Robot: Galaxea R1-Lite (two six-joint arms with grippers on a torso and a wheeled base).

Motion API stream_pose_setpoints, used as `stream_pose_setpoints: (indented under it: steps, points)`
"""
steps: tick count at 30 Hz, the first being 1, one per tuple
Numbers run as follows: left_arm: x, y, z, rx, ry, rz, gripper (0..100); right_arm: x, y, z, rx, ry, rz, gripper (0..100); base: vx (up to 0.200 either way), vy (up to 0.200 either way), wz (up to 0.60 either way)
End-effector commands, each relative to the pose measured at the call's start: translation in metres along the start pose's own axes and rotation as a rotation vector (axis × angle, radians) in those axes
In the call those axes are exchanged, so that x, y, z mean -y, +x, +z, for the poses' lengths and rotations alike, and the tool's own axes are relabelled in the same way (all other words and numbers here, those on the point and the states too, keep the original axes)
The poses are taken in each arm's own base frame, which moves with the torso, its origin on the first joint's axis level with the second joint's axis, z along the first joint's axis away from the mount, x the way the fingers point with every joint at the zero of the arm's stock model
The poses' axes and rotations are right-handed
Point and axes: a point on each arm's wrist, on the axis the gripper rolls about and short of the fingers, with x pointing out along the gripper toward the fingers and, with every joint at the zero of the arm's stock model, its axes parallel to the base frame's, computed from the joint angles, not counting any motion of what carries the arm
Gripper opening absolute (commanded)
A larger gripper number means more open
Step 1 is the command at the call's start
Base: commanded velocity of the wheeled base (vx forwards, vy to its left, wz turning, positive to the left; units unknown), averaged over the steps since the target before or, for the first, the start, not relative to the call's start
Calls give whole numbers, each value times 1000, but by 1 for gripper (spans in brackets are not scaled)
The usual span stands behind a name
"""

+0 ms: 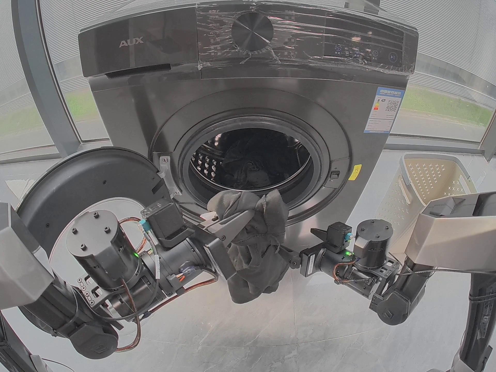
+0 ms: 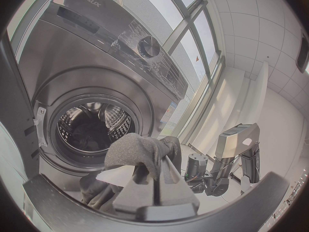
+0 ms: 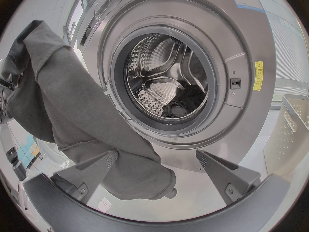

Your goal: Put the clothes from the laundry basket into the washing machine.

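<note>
Fingers of the left arm point(image 2: 175, 186) are pressed together on a bunched upper fold of a dark grey soft cloth garment point(image 1: 258, 264), and the rest of it hangs down in loose folds below them. Fingers of the right arm point(image 3: 225, 174) are spread wide and pinch nothing. The garment's lower part drapes across one of them, and whether it touches cannot be told. The garment hangs in the air above the pale polished floor point(image 1: 310, 331), just in front of the lower rim of the round porthole of the grey metal front-loading washing machine point(image 1: 129, 109), and none of it is inside yet. Beyond the rim, the shiny perforated steel drum point(image 3: 161, 91) holds a small heap of dark clothes point(image 3: 182, 105) at its bottom. The round dark door point(image 1: 77, 192) stands swung open to the left. The cream perforated plastic laundry basket point(image 1: 439, 176) stands at the right, beside the machine, and whether it has anything in it cannot be told. The step in hand looks like the transfer of this garment into the drum. The next move probably calls for lifting the pinched fold over the rim, pushing it far into the opening and then spreading the left fingers. The trailing lower part could catch on the rim, so the right arm may need to tuck it in.
</note>
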Motion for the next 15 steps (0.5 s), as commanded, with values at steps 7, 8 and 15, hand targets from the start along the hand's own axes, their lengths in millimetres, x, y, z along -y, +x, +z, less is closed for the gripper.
stream_pose_setpoints:
  steps: [7, 8, 15]
  points:
    - [1, 1, -2, -6, -2, -3, 0, 7, 2, -4, -16, 3, -22, 100, 0, 0, 0]
    - [1, 1, -2, -6, -2, -3, 0, 7, 2, -5, -16, 3, -21, 100, 0, 0, 0]
    - [1, 2, -3, -4, -2, 2, 0, -1, 6, -10, -25, 0, -2, 100, 0, 0, 0]
